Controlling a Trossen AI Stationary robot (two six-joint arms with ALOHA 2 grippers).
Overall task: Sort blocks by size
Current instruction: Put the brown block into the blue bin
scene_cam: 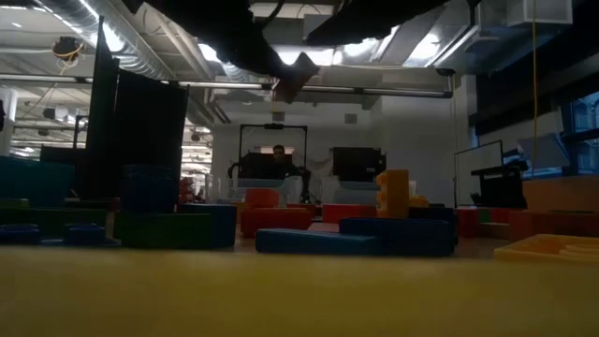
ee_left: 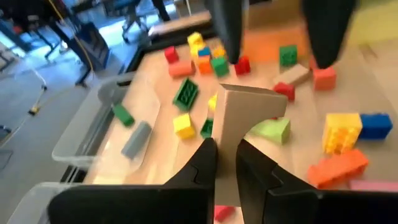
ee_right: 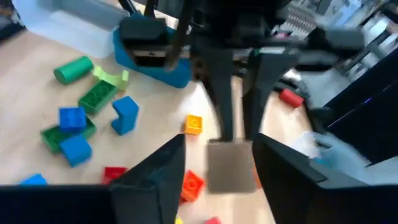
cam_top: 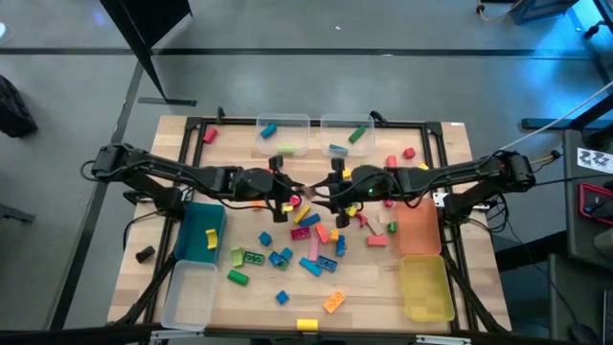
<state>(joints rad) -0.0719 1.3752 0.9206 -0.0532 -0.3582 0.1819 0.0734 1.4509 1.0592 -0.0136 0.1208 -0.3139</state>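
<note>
You seem mid-handover at the table's centre: left gripper (ee_left: 227, 155) clamped on a tan block (ee_left: 249, 118), right gripper (ee_right: 219, 146) spread around it, so keep right open and let left carry it off; loose blocks (cam_top: 311, 240) lie toward 6 o'clock.

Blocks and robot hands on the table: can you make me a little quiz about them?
1. True or false: the left gripper is empty.
2. The right gripper's fingers are: A open, B shut on a red block, C out of view.
3. Fill in: the lone block in the blue bin is ___.

Key:
1. False. It is shut on a tan block.
2. A.
3. Yellow.
</note>
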